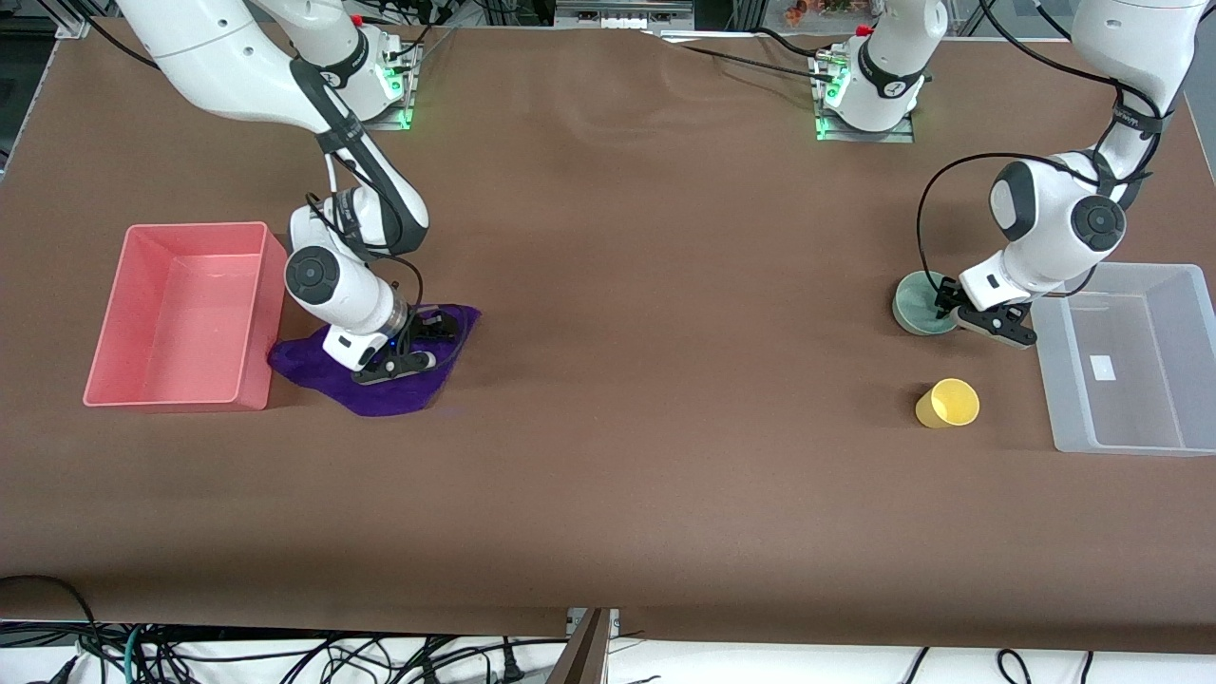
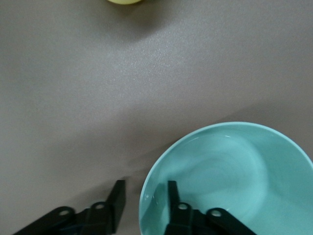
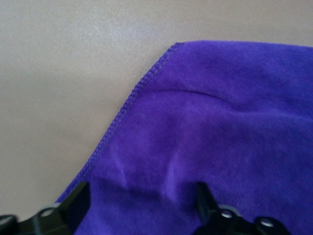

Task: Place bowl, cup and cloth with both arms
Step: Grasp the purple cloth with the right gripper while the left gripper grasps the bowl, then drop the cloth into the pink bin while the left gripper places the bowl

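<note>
Bowl (image 1: 921,303), mint green, sits on the brown surface (image 1: 646,313) toward the left arm's end, just beside a clear bin (image 1: 1130,356). Left gripper (image 1: 959,309) is down at its rim with one finger (image 2: 172,193) inside the bowl (image 2: 230,176) and the other outside, so the jaws straddle the wall; whether they actually pinch it I cannot tell. Yellow cup (image 1: 947,403) stands upright, at about six o'clock from the bowl and nearer the front camera; its edge (image 2: 125,1) just shows in the left wrist view.

Toward the right arm's end, the purple cloth (image 1: 375,380) lies rumpled on the surface, touching a pink bin (image 1: 180,313) at its nine o'clock. Right gripper (image 1: 410,353) is low on the cloth (image 3: 215,127), its jaws spread wide with the fabric between the tips, not yet gripping.
</note>
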Robot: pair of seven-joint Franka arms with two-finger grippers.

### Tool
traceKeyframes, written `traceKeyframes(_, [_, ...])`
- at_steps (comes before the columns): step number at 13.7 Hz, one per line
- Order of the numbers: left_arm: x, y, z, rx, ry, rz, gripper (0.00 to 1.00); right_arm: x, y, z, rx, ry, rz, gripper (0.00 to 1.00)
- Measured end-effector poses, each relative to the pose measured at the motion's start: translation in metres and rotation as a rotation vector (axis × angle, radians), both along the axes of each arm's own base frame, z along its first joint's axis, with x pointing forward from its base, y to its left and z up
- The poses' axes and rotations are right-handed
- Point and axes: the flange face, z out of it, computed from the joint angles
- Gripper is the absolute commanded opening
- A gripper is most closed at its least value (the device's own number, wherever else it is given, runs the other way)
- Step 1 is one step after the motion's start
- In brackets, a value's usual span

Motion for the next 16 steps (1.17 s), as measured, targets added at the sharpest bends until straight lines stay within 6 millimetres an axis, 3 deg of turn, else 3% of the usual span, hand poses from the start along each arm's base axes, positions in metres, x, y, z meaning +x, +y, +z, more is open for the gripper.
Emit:
traceKeyframes(3, [0.004, -0.001, 0.006, 0.001, -0.007, -0.003, 0.00, 0.000, -0.002, -0.004, 0.003, -0.014, 0.000, 0.09])
traceKeyframes(4, [0.006, -0.001, 0.014, 0.002, 0.001, -0.005, 0.00, 0.000, -0.003, -0.004, 0.003, -0.014, 0.003, 0.02])
traceKeyframes(6, [0.015, 0.000, 0.045, 0.005, 0.025, -0.007, 0.00, 0.001, -0.002, 0.000, 0.004, -0.022, 0.007, 0.00])
traceKeyframes(9, [0.037, 0.016, 0.121, 0.011, 0.085, 0.011, 0.00, 0.002, -0.003, 0.002, 0.006, -0.029, 0.037, 0.00])
traceKeyframes(11, [0.054, 0.050, 0.180, 0.006, 0.117, 0.010, 0.00, 0.002, -0.004, 0.003, 0.006, -0.035, 0.070, 0.00])
traceKeyframes(13, [0.062, 0.105, 0.220, 0.002, 0.101, -0.002, 0.00, 0.005, -0.010, 0.004, 0.003, -0.039, 0.095, 0.00])
traceKeyframes(14, [0.062, 0.136, 0.224, 0.000, 0.093, 0.000, 0.00, 0.006, -0.014, 0.004, 0.000, -0.042, 0.105, 0.00])
traceKeyframes(16, [0.054, 0.202, 0.205, -0.019, 0.102, 0.018, 0.00, 0.009, -0.023, 0.006, -0.010, -0.033, 0.108, 0.00])
